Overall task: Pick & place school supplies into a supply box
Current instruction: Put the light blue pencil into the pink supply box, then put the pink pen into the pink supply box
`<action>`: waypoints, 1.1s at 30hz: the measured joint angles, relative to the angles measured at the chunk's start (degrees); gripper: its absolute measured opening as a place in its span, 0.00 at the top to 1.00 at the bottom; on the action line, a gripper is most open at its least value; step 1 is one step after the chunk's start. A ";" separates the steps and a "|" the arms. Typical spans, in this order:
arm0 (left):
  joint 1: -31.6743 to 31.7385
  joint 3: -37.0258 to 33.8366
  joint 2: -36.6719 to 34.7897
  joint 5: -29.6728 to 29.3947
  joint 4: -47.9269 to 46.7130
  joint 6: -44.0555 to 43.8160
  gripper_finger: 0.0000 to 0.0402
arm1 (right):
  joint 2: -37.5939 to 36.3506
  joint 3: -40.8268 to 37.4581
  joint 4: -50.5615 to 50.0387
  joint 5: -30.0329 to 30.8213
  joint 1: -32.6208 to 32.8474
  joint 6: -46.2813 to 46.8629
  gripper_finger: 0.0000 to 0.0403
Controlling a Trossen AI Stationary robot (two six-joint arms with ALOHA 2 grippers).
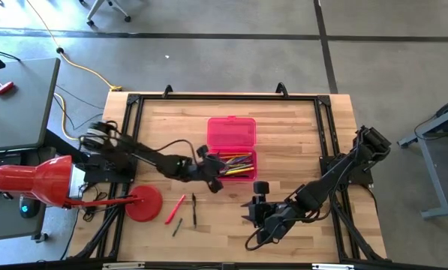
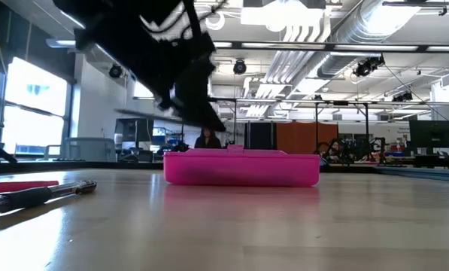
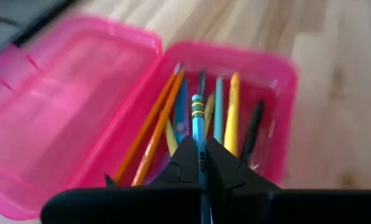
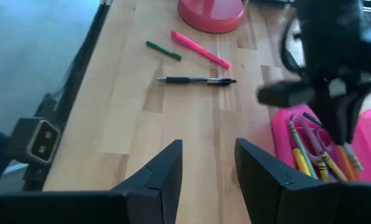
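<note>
The pink supply box point(image 1: 231, 133) lies open, its lid flat toward the far edge and its tray point(image 1: 239, 164) holding several pens and pencils point(image 3: 225, 118). My left gripper point(image 1: 214, 171) hovers over the tray's left end, shut on a blue pencil point(image 3: 197, 121). It also shows in the right wrist view as a dark left gripper point(image 4: 333, 102) above the pink box point(image 4: 316, 152). My right gripper point(image 1: 257, 213) waits open point(image 4: 207, 163) near the near edge. A pink pen point(image 1: 175, 208), a black pen point(image 1: 194, 211) and a short green pencil point(image 1: 177, 226) lie flat on the table. My left gripper pinches the blue pencil between its two fingertips point(image 3: 186, 160), on the shaft point(image 3: 201, 149) a little behind the banded eraser end point(image 3: 196, 104). The pencil runs along the fingers. Its eraser end sticks out past them over the tray's contents, lifted clear of the table.
A red round disc point(image 1: 144, 204) sits at the table's left near corner, next to the loose pens. A black frame rail point(image 1: 323, 142) borders the wood top. Bare wood point(image 1: 299, 135) lies right of the box. In the low view the box point(image 2: 241, 168) stands mid-table.
</note>
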 joint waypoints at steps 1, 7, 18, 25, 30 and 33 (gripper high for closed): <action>0.88 0.00 1.08 0.52 0.13 0.04 0.92 | 0.00 0.00 0.06 -0.31 0.00 0.00 0.69; 5.68 3.10 7.84 6.36 6.98 0.89 0.92 | 0.00 0.00 0.30 -4.25 0.00 -0.08 0.69; 9.75 9.48 12.16 14.44 7.52 3.87 0.80 | 0.00 0.07 2.07 -13.23 -0.17 -0.05 0.69; 10.30 10.01 12.20 15.25 7.15 5.16 0.75 | 0.00 0.07 4.18 -13.39 -0.19 -0.07 0.69; 10.28 9.99 11.95 14.93 6.29 5.16 0.74 | 0.00 0.07 4.24 -13.36 -0.17 -0.07 0.69; 10.28 9.97 10.41 16.37 5.81 4.89 0.74 | 0.00 0.07 4.56 -13.25 -0.17 -0.07 0.69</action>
